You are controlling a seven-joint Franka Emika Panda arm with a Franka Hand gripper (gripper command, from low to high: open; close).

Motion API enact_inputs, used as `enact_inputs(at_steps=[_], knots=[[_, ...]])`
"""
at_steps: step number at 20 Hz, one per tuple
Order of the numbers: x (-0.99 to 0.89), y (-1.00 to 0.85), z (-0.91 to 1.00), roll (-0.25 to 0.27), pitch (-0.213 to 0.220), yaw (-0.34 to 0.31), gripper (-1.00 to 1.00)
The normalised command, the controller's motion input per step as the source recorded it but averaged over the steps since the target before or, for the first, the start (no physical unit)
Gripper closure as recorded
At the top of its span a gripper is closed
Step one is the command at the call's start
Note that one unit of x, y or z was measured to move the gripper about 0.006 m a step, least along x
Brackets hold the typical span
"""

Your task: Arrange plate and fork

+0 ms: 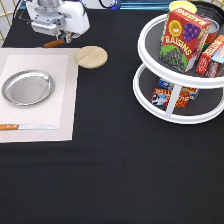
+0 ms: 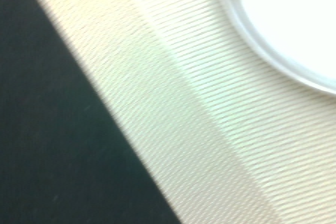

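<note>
The silver plate (image 1: 27,87) lies flat on the left part of a pale placemat (image 1: 65,100) at the exterior view's left. The gripper (image 1: 65,36) hangs from the white hand at the exterior view's top left, just beyond the mat's top edge. The fork (image 1: 53,43) shows only as an orange-brown handle poking out from under the hand; its tines are hidden. The wrist view shows the placemat's weave (image 2: 225,125), the plate's bright rim (image 2: 300,65) and the black cloth (image 2: 52,125).
A light-wood disc (image 1: 91,56) overlaps the mat's top right corner. A knife (image 1: 27,126) lies along the mat's bottom edge. A white two-tier turntable (image 1: 175,107) with a raisins box (image 1: 186,40) and other packets stands at the right.
</note>
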Motion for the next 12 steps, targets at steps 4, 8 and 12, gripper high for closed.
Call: enact_inputs(at_steps=[4,8,12], knots=[[-0.35,-0.27,-0.03,0.0,0.0,-0.293,1.0],[-0.37,-0.29,-0.02,0.0,0.0,-0.286,1.0],[-0.4,-0.33,-0.14,0.0,0.002,-0.268,1.0]])
